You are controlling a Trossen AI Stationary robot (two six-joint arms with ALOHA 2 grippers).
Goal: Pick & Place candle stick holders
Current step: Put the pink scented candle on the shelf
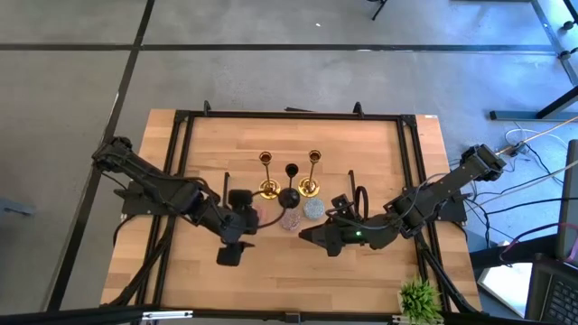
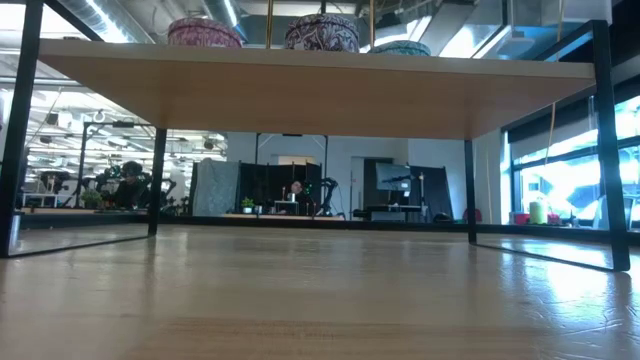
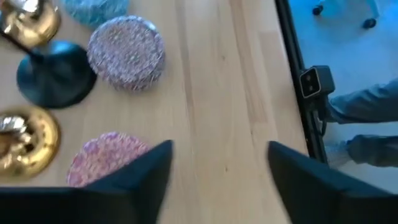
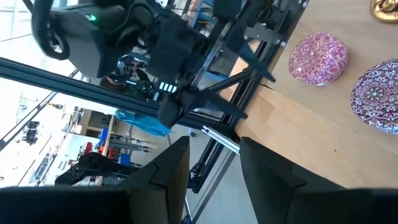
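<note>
I am seeing a wooden table (image 1: 379,162) lying inside a black frame (image 1: 411,158); a small green plant (image 1: 421,298) is sitting at its corner.

Bare board (image 1: 271,271) is lying open ahead of my left gripper (image 3: 217,163). The pink round (image 3: 102,158) is sitting just beside one finger, and the mauve round (image 3: 126,53), black foot (image 3: 56,74) and gold feet (image 3: 25,137) are crowding that side.
</note>
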